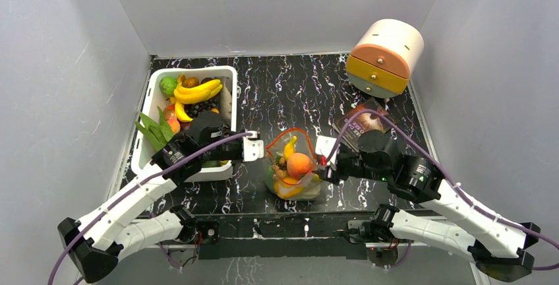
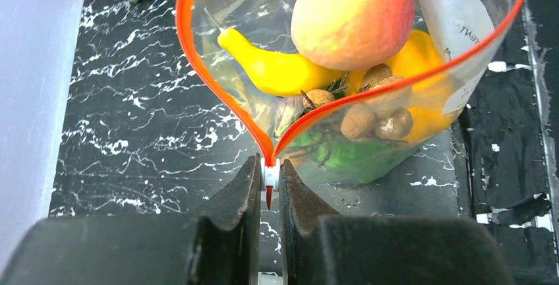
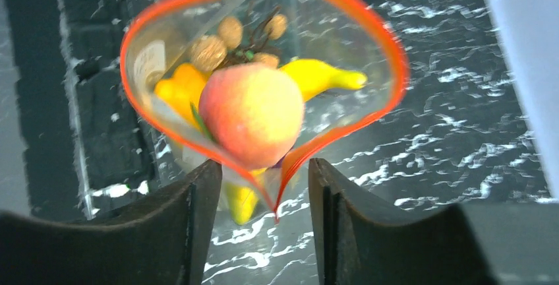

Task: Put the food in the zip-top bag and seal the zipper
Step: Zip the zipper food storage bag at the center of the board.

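Note:
The clear zip-top bag stands open at mid-table, its red-orange zipper spread into a loop. Inside are a peach, a yellow banana, brown nuts and a green piece. My left gripper is shut on the white zipper slider at the bag's left end; it also shows in the top view. My right gripper is open at the bag's right end. The zipper's pointed end lies between its fingers, touching neither.
A white tub at the left holds bananas, lettuce and other toy food. A dark brown packet lies behind my right arm. An orange-and-yellow drawer unit stands at the back right. Grey walls enclose the table.

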Robot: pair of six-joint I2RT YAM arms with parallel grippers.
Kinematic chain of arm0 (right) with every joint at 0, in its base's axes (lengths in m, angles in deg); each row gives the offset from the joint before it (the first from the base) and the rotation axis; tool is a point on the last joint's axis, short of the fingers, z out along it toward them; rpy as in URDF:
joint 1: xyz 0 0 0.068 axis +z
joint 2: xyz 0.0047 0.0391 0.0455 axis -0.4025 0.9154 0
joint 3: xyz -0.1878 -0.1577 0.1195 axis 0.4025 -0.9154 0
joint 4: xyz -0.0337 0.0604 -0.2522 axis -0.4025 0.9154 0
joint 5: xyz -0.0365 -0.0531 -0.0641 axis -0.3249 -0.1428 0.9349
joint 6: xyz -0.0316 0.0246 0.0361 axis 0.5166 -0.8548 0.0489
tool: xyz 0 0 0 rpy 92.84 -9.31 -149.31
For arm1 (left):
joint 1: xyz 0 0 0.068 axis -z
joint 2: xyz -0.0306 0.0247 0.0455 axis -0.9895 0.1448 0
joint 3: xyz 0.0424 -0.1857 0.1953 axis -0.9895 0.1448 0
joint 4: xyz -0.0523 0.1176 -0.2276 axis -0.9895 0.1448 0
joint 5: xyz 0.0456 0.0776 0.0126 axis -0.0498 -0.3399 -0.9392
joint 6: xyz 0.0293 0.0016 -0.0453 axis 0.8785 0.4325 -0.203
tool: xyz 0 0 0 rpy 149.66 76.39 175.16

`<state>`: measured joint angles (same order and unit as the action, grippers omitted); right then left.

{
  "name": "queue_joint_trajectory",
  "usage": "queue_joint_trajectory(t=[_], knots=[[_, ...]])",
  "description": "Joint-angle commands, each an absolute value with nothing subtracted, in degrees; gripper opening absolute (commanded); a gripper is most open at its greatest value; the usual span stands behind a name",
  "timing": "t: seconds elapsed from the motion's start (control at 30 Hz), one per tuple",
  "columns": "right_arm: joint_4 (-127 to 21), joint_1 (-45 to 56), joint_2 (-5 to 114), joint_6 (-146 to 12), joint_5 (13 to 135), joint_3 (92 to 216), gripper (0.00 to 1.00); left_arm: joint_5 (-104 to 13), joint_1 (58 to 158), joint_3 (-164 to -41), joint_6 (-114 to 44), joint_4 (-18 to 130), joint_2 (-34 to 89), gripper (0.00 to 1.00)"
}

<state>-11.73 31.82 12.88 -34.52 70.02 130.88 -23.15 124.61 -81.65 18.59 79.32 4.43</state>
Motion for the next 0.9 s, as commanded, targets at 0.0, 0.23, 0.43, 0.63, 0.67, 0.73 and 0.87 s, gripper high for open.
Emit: queue_joint_trajectory(t=[0.0, 0.23, 0.43, 0.63, 0.67, 0.73, 0.87], knots=[[-17.5, 32.0, 14.6, -37.2, 75.8, 139.6, 0.55, -27.7, 124.6, -85.4, 15.5, 80.9, 5.0, 0.0], [-23.2, 32.0, 19.2, -39.1, 72.5, 142.6, 0.66, -26.6, 124.6, -86.7, 9.4, 76.9, 5.9, 0.0], [-31.2, 32.1, 24.3, -37.0, 66.6, 140.7, 0.66, -21.7, 124.5, -85.3, 7.9, 74.2, 4.2, 0.0], [-35.8, 32.1, 30.1, -35.4, 60.8, 140.8, 0.73, -19.7, 124.6, -84.3, 8.5, 74.6, 3.1, 0.0], [-36.6, 32.0, 31.1, -34.9, 60.1, 140.6, 0.73, -19.2, 124.6, -84.2, 8.5, 74.6, 2.9, 0.0], [-38.1, 32.1, 32.0, -33.1, 58.6, 139.8, 0.74, -18.4, 124.6, -83.8, 8.5, 74.2, 2.5, 0.0], [-40.4, 32.1, 34.3, -30.1, 56.8, 138.6, 0.74, -18.2, 124.6, -83.2, 9.3, 74.2, 2.1, 0.0]])
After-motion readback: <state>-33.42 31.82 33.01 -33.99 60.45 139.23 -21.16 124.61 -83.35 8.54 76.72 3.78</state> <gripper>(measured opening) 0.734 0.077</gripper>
